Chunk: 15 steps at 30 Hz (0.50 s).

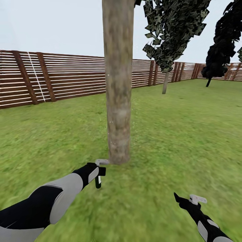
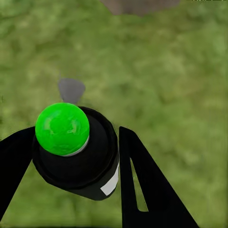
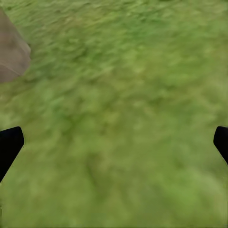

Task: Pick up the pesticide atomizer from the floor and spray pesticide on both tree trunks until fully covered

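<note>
Left gripper clamped around small black pesticide atomizer with bright green cap, low beside foot of mottled grey-brown tree trunk. Right gripper spread wide above green grass lawn. Behind, brown slatted wooden fence.

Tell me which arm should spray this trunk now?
Left. The left gripper is shut on the pesticide atomizer, and in the head view it sits right at the base of the tree trunk. The right gripper is open, holds nothing, and hangs over grass farther away.
</note>
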Motion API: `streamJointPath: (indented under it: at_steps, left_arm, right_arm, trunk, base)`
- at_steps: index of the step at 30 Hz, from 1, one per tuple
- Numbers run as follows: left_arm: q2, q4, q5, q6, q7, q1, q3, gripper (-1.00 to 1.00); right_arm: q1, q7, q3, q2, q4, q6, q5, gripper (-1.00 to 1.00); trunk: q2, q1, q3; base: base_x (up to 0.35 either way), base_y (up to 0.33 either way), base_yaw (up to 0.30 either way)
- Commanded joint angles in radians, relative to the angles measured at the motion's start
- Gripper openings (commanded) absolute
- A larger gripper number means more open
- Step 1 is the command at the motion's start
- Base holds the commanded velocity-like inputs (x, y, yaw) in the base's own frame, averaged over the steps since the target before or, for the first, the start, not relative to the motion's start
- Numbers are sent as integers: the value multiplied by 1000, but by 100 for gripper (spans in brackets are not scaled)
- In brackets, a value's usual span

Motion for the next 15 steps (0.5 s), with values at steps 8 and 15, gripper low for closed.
streamJointPath:
  at_steps: [8, 15]
  left_arm:
    - [-11, -254, -2, 85, 6, 6, 0, -100]
    - [-14, -578, -5, 453, 6, 1, -1, -100]
  right_arm:
    - [0, 0, 0, 0, 0, 0, 0, 100]
    - [0, 0, -1, -3, 0, 1, 0, 100]
  trunk:
    - [0, 0, 0]
    - [0, 0, 0]
  base:
    - [0, -11, 49]
    - [0, 0, -46]
